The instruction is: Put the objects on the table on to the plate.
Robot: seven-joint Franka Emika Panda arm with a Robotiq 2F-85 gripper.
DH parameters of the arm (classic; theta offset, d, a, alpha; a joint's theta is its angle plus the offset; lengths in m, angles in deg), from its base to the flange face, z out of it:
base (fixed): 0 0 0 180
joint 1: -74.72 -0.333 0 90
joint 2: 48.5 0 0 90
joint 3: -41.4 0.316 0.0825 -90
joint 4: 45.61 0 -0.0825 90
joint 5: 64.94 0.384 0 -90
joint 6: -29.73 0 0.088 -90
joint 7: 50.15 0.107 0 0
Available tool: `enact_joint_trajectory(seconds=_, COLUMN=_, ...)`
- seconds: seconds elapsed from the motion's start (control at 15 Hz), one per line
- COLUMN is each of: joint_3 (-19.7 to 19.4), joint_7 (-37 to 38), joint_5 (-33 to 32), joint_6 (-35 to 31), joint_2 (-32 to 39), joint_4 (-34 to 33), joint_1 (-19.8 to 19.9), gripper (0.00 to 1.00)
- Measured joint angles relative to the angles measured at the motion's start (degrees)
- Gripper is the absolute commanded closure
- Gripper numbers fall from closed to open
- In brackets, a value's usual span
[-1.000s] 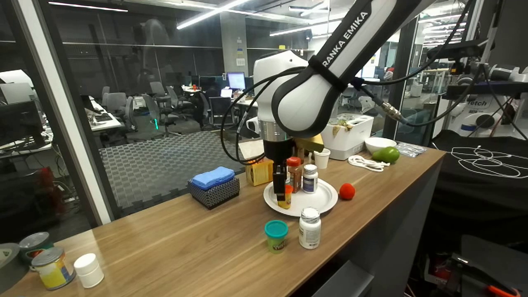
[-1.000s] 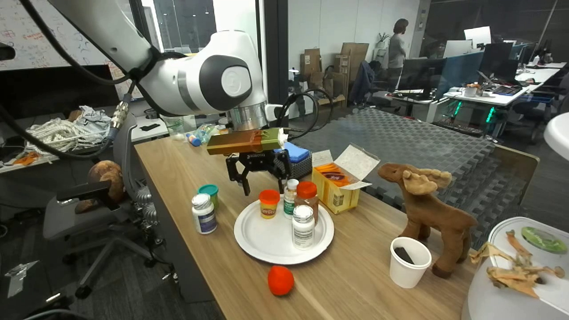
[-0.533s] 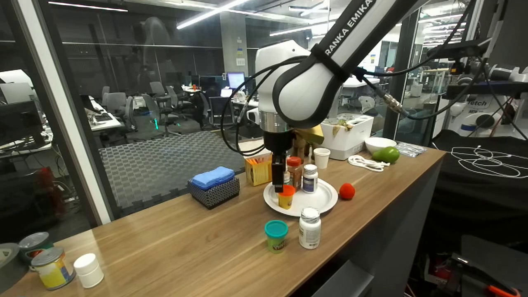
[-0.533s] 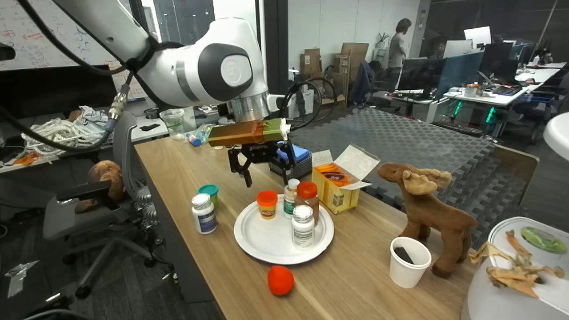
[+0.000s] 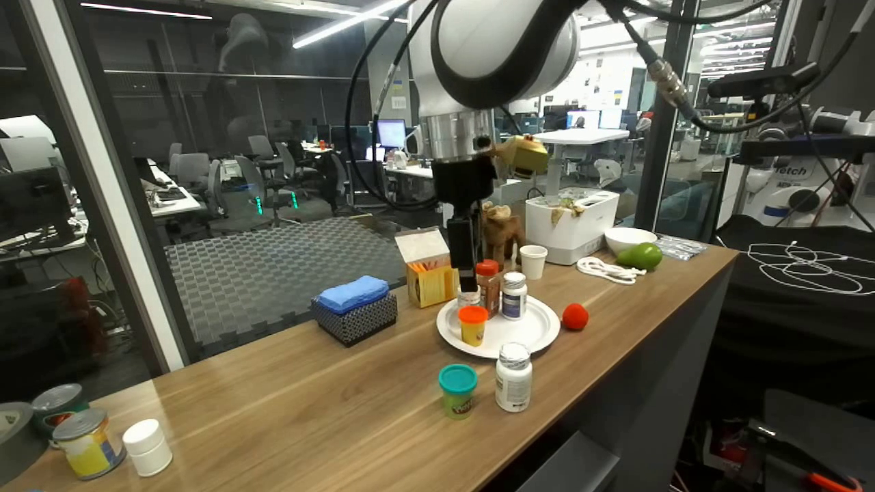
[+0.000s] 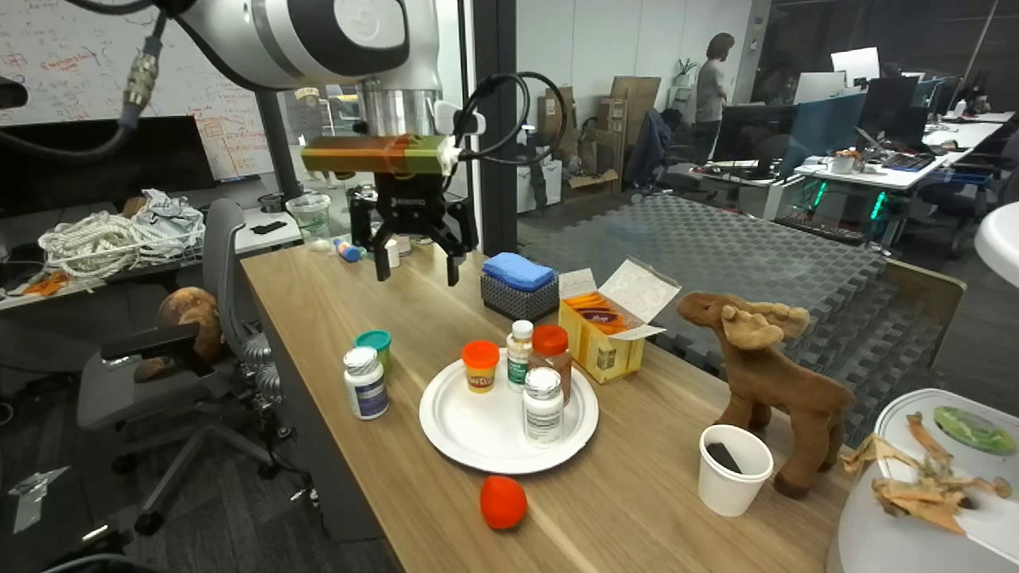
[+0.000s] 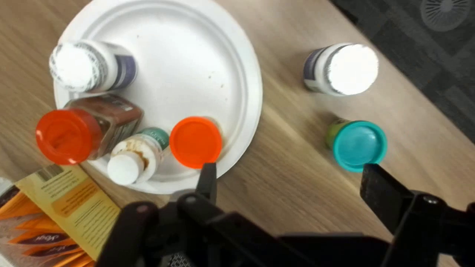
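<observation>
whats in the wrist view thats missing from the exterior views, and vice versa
Only in the wrist view: small specks on the plate.

Only in both exterior views: the round red object on the table, and the brown toy moose.

Shared by all: the plate, the orange-lidded tub on it, the teal-lidded tub and white bottle off it, and the tool.

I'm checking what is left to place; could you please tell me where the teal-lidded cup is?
In an exterior view, the teal-lidded cup stands on the table, left of the plate, just behind a white bottle.
</observation>
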Motion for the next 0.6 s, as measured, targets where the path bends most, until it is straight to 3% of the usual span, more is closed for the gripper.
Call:
enact_joint_trajectory(seconds=0.13, joint_3=0.11, joint_7=3.48, joint_5=2.25, joint_6=4.82, joint_2=-1.83, joint_4=0.04, joint_1=-0.61, gripper=0.00)
enact_joint_trajectory(seconds=0.27, joint_3=0.13, joint_7=7.30, joint_5=4.10, joint_6=5.59, joint_2=-2.35, joint_4=0.50, joint_1=-1.11, gripper=0.00)
enact_joint_trajectory(seconds=0.6, joint_3=0.29, joint_7=14.95, joint_5=5.99, joint_6=-0.73, joint_2=-1.63, joint_4=3.99, joint_1=-2.80, gripper=0.00)
